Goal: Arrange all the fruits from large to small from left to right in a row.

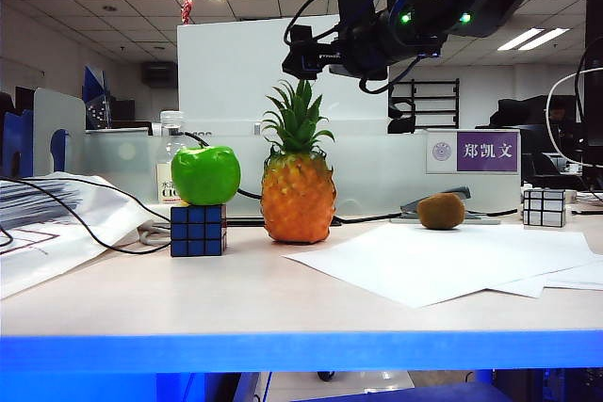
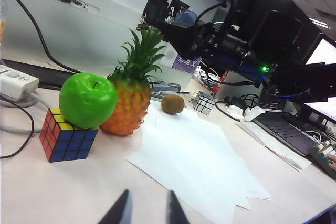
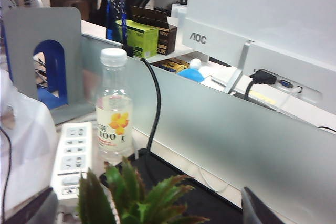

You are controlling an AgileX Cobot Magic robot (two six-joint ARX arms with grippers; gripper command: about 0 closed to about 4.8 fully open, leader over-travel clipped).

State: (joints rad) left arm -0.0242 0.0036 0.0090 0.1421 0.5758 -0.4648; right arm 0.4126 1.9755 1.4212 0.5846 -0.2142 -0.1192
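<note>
1. Right gripper (image 3: 147,208) hangs wide open over the pineapple (image 1: 298,197), crown just below its fingers; nothing grasped yet
2. Next: descend, clamp
3. Apple (image 1: 205,174) on cube (image 1: 198,229); kiwi (image 1: 441,211) far right
4. Left gripper (image 2: 146,209) low, empty, part open

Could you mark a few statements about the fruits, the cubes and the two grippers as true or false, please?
1. The green apple sits on the blue puzzle cube. True.
2. The kiwi lies left of the pineapple. False: it lies to the right.
3. The right gripper hangs open above the pineapple's crown. True.
4. The left gripper grips the kiwi. False: its fingers hold nothing.
5. The silver cube is stacked on the apple. False: it stands on the table at far right.
</note>
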